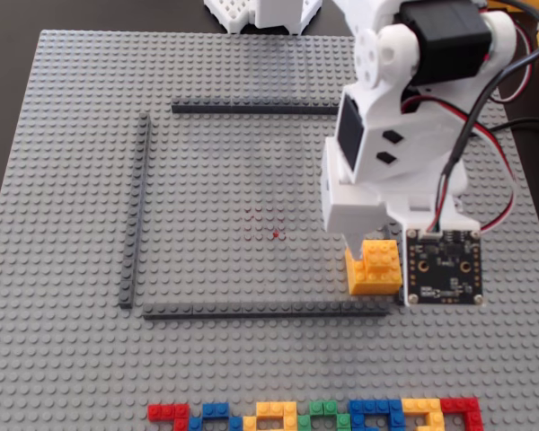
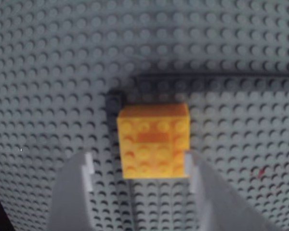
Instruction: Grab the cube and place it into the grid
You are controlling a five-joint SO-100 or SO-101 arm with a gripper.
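Observation:
The orange-yellow cube sits on the grey studded baseplate, in the near right corner of the square area marked by dark strips: far, left and near. My white gripper points down over the cube. In the wrist view the cube lies between my open jaws. The right finger is against its side and the left finger stands apart from it. A dark strip runs just beyond the cube.
A row of coloured bricks lies at the baseplate's near edge. White parts stand behind the far edge. The arm's black circuit board hangs right of the cube. Small red specks mark the middle.

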